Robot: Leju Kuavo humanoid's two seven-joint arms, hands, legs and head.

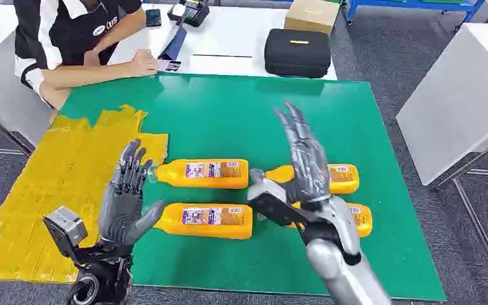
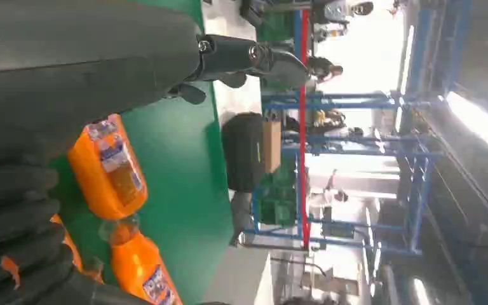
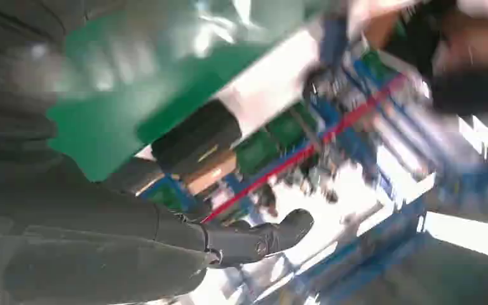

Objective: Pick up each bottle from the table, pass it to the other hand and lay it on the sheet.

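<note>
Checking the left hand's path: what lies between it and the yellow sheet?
In the head view, nothing separates the left hand from the yellow sheet; the orange bottles lie on the hand's other side.

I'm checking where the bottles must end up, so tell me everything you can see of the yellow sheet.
The yellow sheet lies flat on the left part of the table, partly over the green mat and past its left edge. It looks thin and crinkled, like paper or plastic, with a ragged, stepped upper right edge. No bottle lies on it. The left robot hand hovers open by its right edge.
</note>
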